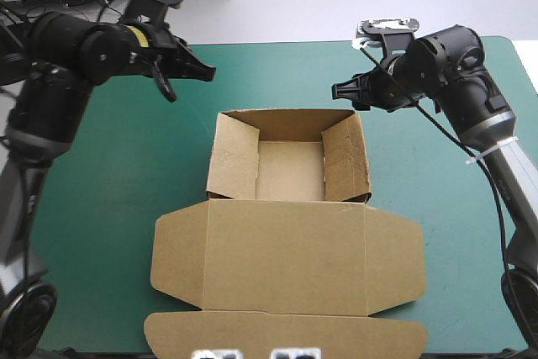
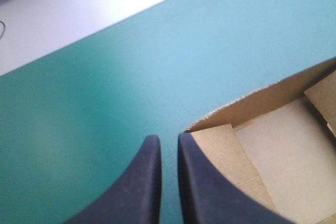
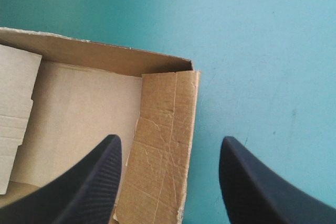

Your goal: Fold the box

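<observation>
On teal-green cover [image 1: 101,208], creased brown box [image 1: 290,170] tray, lid [image 1: 286,258] flat, left claw [image 2: 168,136] clenched, right claw [image 3: 170,139] released.

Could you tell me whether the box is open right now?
Open: the box is a tray with raised walls, empty inside, its lid lying flat on the table.

Matt brown board box [image 1: 286,250] (scuffed, creased), smooth teal-green cover [image 1: 109,191]

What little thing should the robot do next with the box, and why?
Probably lower the right gripper and pinch the right wall of the box: its open fingers hang above, one on either side of that wall.
</observation>
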You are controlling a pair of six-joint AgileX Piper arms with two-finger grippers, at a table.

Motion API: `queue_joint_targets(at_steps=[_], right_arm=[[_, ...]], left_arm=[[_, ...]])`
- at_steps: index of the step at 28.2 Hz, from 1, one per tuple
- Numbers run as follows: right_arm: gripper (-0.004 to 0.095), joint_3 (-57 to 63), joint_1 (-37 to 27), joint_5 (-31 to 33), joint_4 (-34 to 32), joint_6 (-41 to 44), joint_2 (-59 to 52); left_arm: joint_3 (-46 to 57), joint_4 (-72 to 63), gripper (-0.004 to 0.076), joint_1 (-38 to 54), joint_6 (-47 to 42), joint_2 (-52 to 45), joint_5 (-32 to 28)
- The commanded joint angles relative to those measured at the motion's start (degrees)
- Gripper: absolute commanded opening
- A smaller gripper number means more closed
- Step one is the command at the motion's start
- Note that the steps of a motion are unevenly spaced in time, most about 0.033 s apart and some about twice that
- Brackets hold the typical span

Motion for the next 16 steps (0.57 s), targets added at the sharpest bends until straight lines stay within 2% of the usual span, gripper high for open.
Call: queue_joint_targets(at_steps=[1,9,16], right_arm=[[0.0525,2.56,-0.07,-0.4,-0.87,0.29,-0.18],[0.0525,5.91,-0.07,-3.75,3.04,1.54,8.06],[0.0429,5.91,-0.07,-2.03,2.48,1.54,13.99]], left_arm=[[-1.78,1.29,-0.0009,-0.26,-0.61,-7.94,2.11],[-1.06,1.16,-0.0009,-0.26,-0.61,-15.61,2.11],[10.2,1.61,-0.0009,-0.26,-0.21,-23.12,2.11]])
